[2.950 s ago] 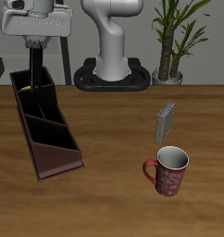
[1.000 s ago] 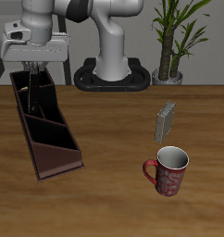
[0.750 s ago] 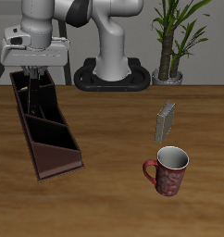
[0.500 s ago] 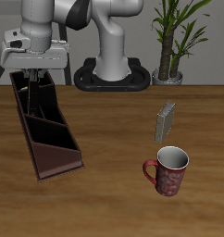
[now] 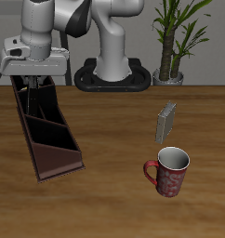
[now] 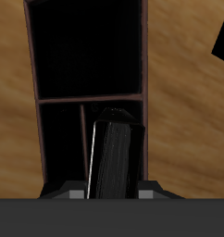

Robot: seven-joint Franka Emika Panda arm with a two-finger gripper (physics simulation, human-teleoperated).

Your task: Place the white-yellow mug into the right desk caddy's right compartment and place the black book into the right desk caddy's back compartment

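- Claw hung over the back end of the right desk caddy; wrist view showed the black book standing upright between the fingers, apparently clamped, though contact wasn't clear.
- Book directly under the claw, its lower end inside the caddy's back cell; long axis vertical, so the release looked like a straight drop.
- Book: plain, matte black, thick hardcover with a thin pale edge. Caddy: dark maroon, thin dividers, sloping to a low lip on the wooden surface.
- White-yellow mug barely visible, a sliver of its rim showing in the caddy's far-end compartment; a dark red patterned mug and grey book, well apart from the caddy.
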